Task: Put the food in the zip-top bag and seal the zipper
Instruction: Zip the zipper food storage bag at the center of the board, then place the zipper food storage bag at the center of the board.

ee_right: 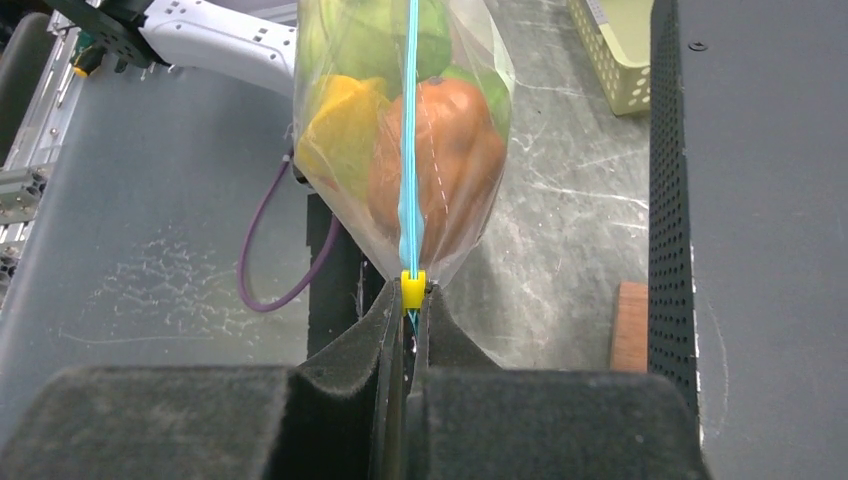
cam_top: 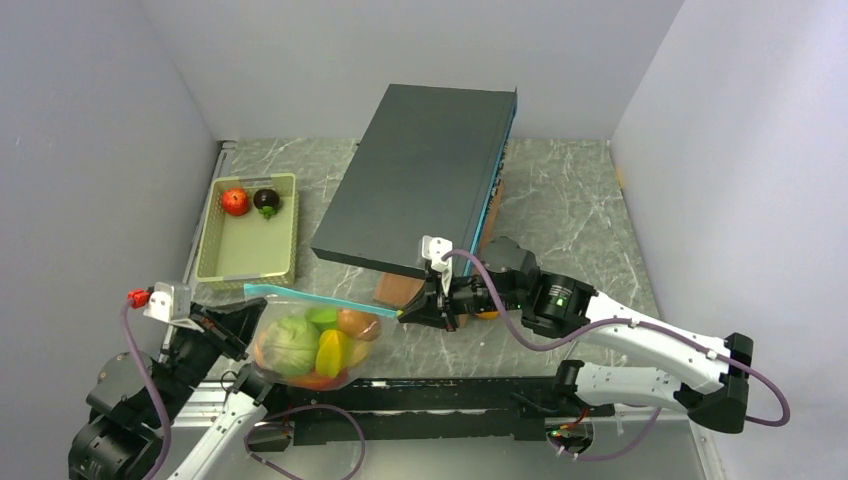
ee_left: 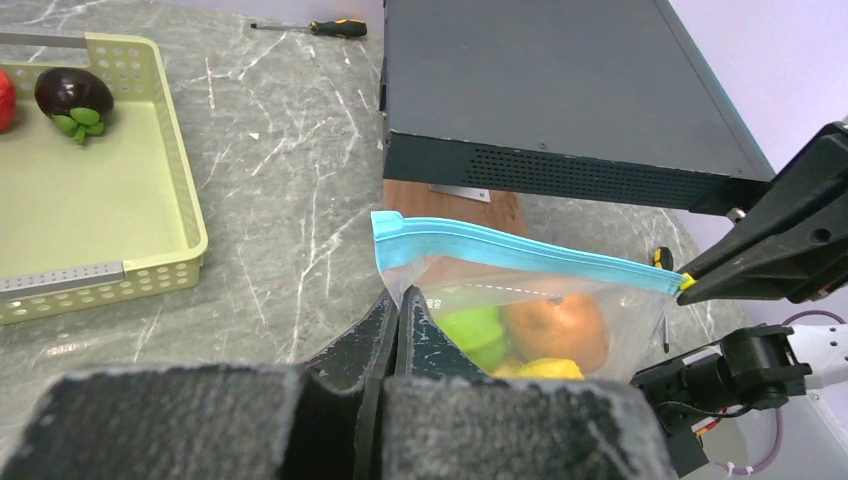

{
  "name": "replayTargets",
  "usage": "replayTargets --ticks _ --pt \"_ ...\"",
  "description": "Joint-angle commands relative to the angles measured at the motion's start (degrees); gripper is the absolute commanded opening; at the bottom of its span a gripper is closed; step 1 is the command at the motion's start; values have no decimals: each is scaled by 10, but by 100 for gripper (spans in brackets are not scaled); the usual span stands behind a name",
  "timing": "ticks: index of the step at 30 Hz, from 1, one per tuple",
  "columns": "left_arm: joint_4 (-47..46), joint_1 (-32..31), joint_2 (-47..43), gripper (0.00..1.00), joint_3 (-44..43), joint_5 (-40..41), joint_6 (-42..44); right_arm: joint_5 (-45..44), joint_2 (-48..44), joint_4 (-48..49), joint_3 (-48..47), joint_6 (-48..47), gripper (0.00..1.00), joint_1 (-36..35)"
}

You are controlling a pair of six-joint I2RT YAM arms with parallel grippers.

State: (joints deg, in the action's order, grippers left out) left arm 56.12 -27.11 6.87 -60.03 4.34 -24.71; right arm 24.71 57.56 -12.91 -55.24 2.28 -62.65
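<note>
Now the clear floppy plastic zip-top bag [cam_top: 300,313] is hanging stretched between both arms at the near side of the grey marbled bench [cam_top: 580,220], bulging with green, yellow and orange toy food [cam_top: 292,345]. The left claw [ee_left: 392,315] is pinching the bag's corner just below the thin teal-blue zipper [ee_left: 520,250]. The right claw [ee_right: 408,305] is clamping the strip's other end at its yellow slider [ee_right: 413,288]. A red toy apple [cam_top: 234,201] and a dark purple piece [cam_top: 266,201] are lying in the pale yellow-green slotted basket [cam_top: 245,268].

Red apple [ee_left: 4,100] half outside left-wrist view.
</note>
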Motion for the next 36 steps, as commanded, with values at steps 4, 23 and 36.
replayTargets --ticks 4,23,36 --pt "-64 2 8 0 14 80 13 -54 -72 -93 -6 8 0 15" --pt "72 2 44 97 26 176 -179 -85 112 19 -136 58 0 -12" --pt "-3 2 -20 95 74 -4 -251 -185 191 2 -187 -5 0 -93"
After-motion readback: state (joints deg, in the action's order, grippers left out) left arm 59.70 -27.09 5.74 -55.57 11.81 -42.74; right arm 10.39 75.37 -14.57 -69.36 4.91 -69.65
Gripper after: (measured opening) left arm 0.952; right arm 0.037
